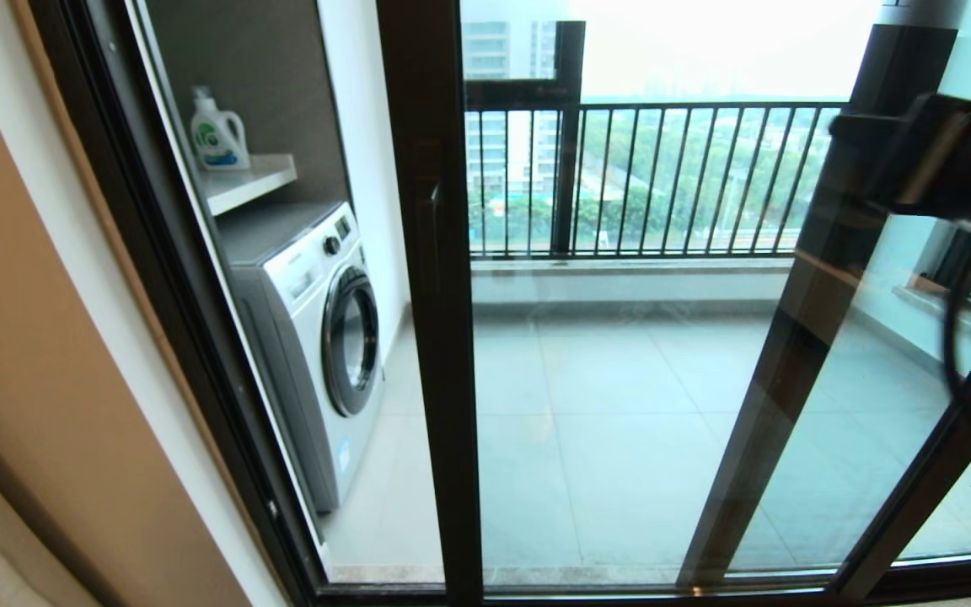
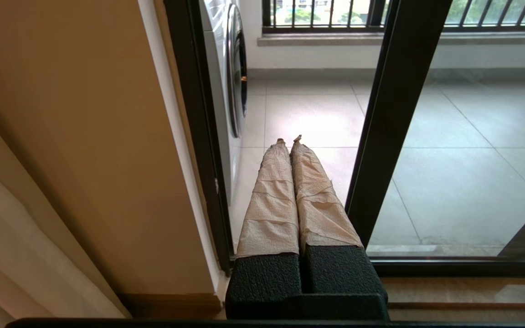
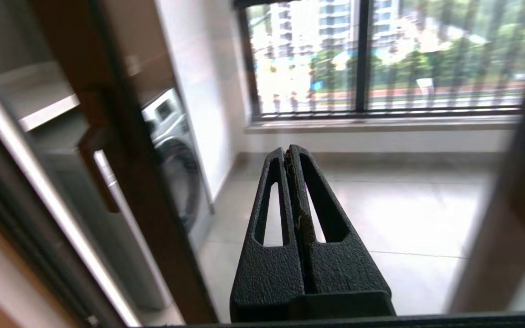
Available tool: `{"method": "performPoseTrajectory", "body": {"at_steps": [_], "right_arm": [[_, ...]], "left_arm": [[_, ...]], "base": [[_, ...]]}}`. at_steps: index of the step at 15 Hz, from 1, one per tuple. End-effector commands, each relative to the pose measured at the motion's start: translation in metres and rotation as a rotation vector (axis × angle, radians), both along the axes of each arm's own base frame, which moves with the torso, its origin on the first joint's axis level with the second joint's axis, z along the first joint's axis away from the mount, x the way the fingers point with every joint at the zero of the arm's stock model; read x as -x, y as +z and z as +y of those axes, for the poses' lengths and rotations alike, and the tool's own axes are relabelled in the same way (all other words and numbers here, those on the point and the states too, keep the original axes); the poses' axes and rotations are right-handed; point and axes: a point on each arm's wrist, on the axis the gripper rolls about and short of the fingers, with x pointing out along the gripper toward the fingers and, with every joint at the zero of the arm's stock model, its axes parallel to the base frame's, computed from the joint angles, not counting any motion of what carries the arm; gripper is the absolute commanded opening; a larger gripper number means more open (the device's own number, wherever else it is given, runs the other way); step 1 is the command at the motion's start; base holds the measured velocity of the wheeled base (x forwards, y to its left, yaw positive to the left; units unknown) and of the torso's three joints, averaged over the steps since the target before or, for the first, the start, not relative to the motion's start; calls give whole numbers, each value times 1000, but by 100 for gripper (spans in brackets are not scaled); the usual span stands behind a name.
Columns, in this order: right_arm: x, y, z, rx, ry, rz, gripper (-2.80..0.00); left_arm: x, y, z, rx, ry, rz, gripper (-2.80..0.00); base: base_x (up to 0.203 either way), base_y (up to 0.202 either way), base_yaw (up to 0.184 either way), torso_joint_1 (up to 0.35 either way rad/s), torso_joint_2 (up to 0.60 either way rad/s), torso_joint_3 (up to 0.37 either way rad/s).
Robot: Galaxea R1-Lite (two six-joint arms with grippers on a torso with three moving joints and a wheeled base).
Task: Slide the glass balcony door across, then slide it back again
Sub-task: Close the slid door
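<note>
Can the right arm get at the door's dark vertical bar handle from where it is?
Probably yes. The right end effector, shut, is raised facing the opening, with the dark vertical bar handle on the dark-framed glass balcony door off to its side and nothing between them.

Head cam looks forward and down from inside the room, close to the glass balcony door (image 1: 431, 295). It takes in the washing machine (image 1: 317, 337), railing (image 1: 662, 177) and tiled floor (image 1: 620, 421). Left wrist cam sits low near the door track, facing out. Right wrist cam sits higher, aimed toward the balcony. All three share washer, railing, floor.
</note>
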Motion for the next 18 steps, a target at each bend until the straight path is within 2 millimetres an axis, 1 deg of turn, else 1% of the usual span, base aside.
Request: {"method": "performPoseTrajectory", "body": {"at_steps": [1, 3, 4, 6, 7, 9, 11, 12, 14, 15, 16, 17, 18], "right_arm": [[91, 12, -64, -58, -137, -141, -280], [133, 4, -84, -46, -222, -148, -280], [152, 0, -91, -30, -258, -119, -280], [183, 7, -98, -30, -300, -113, -280], [195, 3, -101, -33, -313, -121, -280], [216, -14, -101, -27, -394, -131, -280], [245, -29, -97, -5, -486, -185, -280], [257, -35, -95, 6, -484, -219, -280], [283, -54, -94, 18, -465, -262, -280], [295, -68, -93, 21, -459, -275, -280], [309, -88, -93, 35, -453, -288, -280], [316, -106, -93, 45, -457, -281, -280], [315, -118, -93, 14, -463, -250, -280]], "left_arm": [[0, 0, 0, 0, 0, 2, -280], [0, 0, 0, 0, 0, 2, -280], [0, 0, 0, 0, 0, 2, -280], [0, 0, 0, 0, 0, 2, -280], [0, 0, 0, 0, 0, 2, -280], [0, 0, 0, 0, 0, 2, -280], [0, 0, 0, 0, 0, 2, -280], [0, 0, 0, 0, 1, 2, -280], [0, 0, 0, 0, 1, 2, -280], [0, 0, 0, 0, 0, 2, -280], [0, 0, 0, 0, 1, 2, -280], [0, 0, 0, 0, 0, 2, -280], [0, 0, 0, 0, 0, 2, -280]], "base": [[0, 0, 0, 0, 0, 0], [0, 0, 0, 0, 0, 0], [0, 0, 0, 0, 0, 0], [0, 0, 0, 0, 0, 0], [0, 0, 0, 0, 0, 0], [0, 0, 0, 0, 0, 0], [0, 0, 0, 0, 0, 0], [0, 0, 0, 0, 0, 0], [0, 0, 0, 0, 0, 0], [0, 0, 0, 0, 0, 0], [0, 0, 0, 0, 0, 0], [0, 0, 0, 0, 0, 0], [0, 0, 0, 0, 0, 0]]}}
